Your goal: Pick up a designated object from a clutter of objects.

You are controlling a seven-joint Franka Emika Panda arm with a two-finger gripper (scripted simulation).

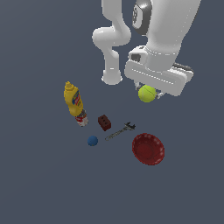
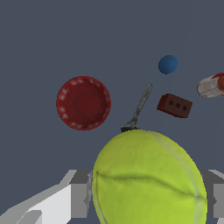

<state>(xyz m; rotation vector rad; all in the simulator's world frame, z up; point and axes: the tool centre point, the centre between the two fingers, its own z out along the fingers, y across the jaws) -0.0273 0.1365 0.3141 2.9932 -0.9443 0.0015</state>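
Tennis ball (image 1: pixel 147 93) sits pinched in our gripper (image 1: pixel 148 93), jaws pressed on its sides, lifted above the table; we judge only holding it clear remains.

mustard bottle (image 2: pixel 213 85) cut off, apparently capless

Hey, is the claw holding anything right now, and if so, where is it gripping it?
Yes. The claw holds the tennis ball, its fingers pressed against the ball's opposite sides.
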